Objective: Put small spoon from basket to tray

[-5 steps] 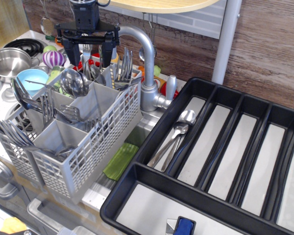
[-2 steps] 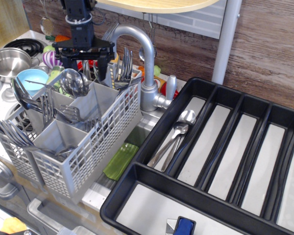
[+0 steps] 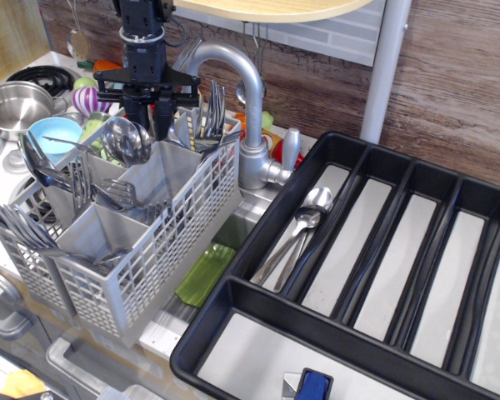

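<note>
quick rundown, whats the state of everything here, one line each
gripper: lowered into the basket's rear compartment, fingers close together; grasp not visible
basket: upright, cutlery standing in several compartments
tray: mostly bare compartments, two spoons in the leftmost long one
spoons in tray: lying flat, bowls toward the faucet
faucet: no water running
steel pot: upright on the stove

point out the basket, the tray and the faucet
basket [image 3: 162, 250], main camera view, on its lattice front wall
tray [image 3: 202, 340], main camera view, on its black near-left rim
faucet [image 3: 252, 92], main camera view, on the curved grey spout
</note>
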`<state>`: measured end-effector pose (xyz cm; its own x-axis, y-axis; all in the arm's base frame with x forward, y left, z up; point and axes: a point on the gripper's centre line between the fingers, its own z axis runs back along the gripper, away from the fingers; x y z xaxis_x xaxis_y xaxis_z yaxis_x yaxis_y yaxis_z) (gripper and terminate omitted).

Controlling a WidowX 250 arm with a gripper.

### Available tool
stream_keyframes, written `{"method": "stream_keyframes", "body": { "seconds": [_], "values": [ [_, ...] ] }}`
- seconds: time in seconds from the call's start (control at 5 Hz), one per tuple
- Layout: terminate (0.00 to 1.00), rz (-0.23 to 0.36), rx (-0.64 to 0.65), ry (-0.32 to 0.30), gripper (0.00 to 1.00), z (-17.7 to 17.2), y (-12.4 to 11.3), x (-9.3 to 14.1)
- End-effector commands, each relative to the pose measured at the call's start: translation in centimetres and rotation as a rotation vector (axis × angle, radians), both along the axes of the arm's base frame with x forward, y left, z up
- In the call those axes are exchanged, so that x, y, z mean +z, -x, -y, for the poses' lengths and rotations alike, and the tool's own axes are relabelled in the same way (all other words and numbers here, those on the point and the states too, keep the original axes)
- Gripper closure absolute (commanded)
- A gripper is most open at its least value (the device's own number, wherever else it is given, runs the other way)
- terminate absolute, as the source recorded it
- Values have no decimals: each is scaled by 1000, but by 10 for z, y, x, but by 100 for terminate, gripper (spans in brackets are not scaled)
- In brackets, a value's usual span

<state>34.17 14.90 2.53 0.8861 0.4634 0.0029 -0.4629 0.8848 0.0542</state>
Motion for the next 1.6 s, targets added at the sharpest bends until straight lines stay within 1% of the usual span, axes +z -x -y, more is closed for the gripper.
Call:
{"method": "stream_keyframes", "body": {
  "seconds": [0.0, 0.2, 0.4, 0.6, 0.8, 1.0, 1.2, 1.4],
  "values": [
    [0, 102, -126, -116, 100, 9, -5, 50],
    [0, 108, -147, -167, 100, 13, -2, 70],
    [0, 94, -211, -259, 100, 15, 4, 103],
    [0, -29, -282, -299, 100, 19, 7, 143],
    [0, -103, -326, -265, 100, 29, 18, 166],
    [0, -158, -372, -213, 100, 38, 36, 193],
    [0, -216, -400, -176, 100, 52, 43, 200],
    [0, -144, -416, -96, 100, 78, 45, 193]
  ]
}}
